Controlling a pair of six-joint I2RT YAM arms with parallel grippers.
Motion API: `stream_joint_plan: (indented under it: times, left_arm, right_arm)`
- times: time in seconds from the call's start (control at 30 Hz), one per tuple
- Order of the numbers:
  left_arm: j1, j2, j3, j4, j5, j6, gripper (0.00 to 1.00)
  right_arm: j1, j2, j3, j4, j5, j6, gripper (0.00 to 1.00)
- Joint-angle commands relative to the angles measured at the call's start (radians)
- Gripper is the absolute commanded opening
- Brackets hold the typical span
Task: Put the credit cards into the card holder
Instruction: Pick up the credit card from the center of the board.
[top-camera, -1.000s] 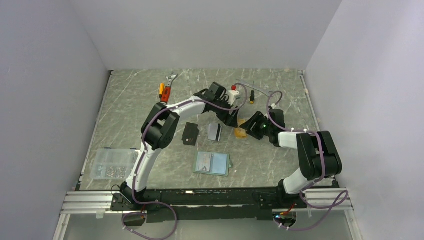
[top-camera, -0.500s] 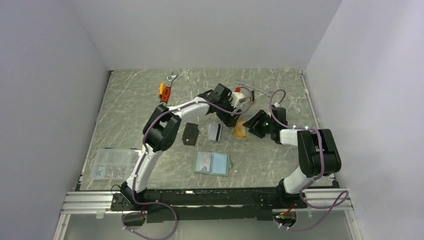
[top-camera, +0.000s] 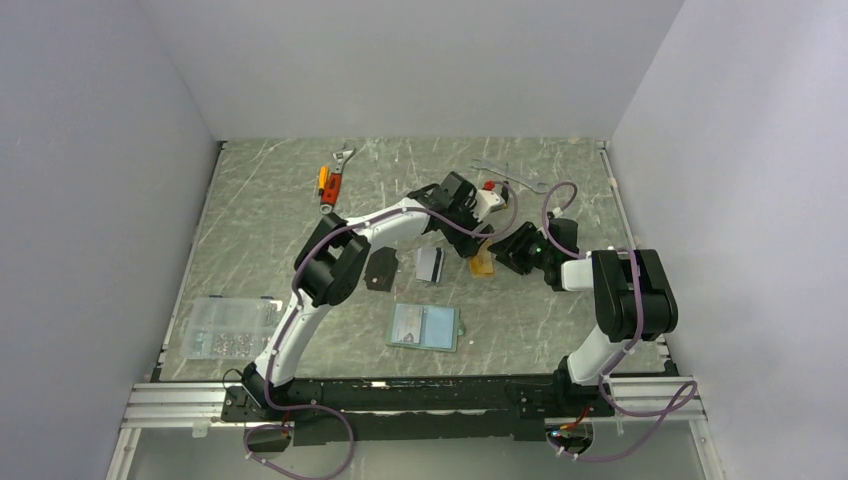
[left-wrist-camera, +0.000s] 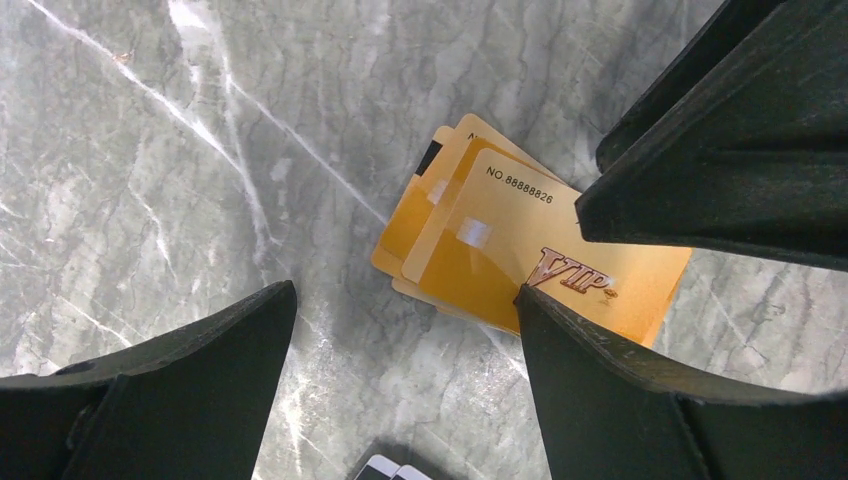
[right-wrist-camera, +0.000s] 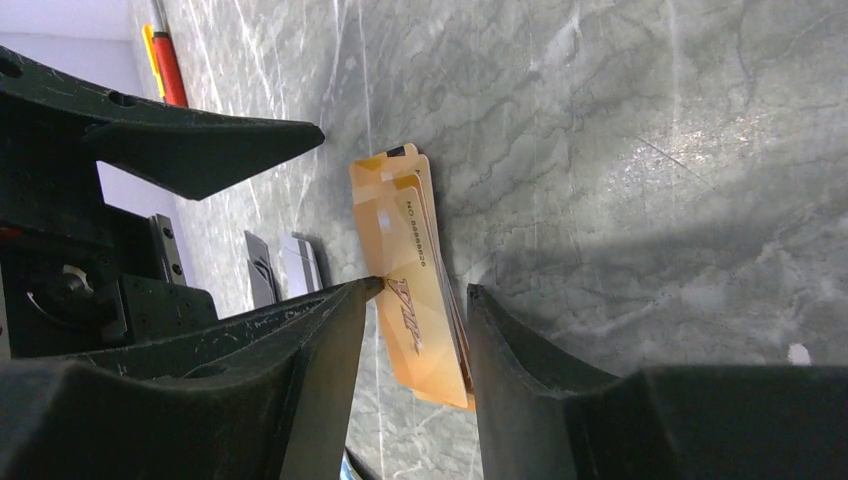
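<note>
Credit cards (left-wrist-camera: 500, 260): fanned gold stack, top one stamped VIP, mid-table, right of centre. Card holder (top-camera: 424, 326): open, near front edge. Left gripper (left-wrist-camera: 405, 295): fingers spread above stack. Right gripper (right-wrist-camera: 422, 288): straddles stack, grip unclear; narrower than a second ago.

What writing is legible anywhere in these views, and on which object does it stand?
"NO. 88888826": along one edge of the top orange-gold card.
"VIP": raised letters on that same card.
Card holder and plastic box: any print is too small to read.
</note>
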Motion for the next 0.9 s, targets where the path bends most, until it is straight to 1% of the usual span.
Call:
stream_joint_plan:
  times: [0.0,0.13,0.33,0.6,0.87]
  left_arm:
    - [-0.012,0.009,0.007,-0.026,-0.038,0.030,0.88]
    - [-0.012,-0.021,-0.032,-0.003,-0.013,0.022,0.89]
    - [-0.025,0.010,-0.009,-0.016,0.019,0.001,0.88]
    - [-0.046,0.006,-0.038,-0.002,0.047,-0.007,0.89]
    - [-0.050,0.007,-0.053,0.003,0.098,-0.042,0.89]
  right_arm:
    - [-0.007,0.045,-0.055,-0.078,0.034,-0.032,0.46]
    - [-0.007,0.062,-0.071,-0.050,0.019,-0.026,0.46]
    - [-0.007,0.057,-0.105,-0.023,0.013,-0.019,0.46]
    - [-0.007,0.032,-0.152,0.021,-0.005,0.018,0.45]
    - [-0.008,0.020,-0.209,0.080,-0.012,0.063,0.39]
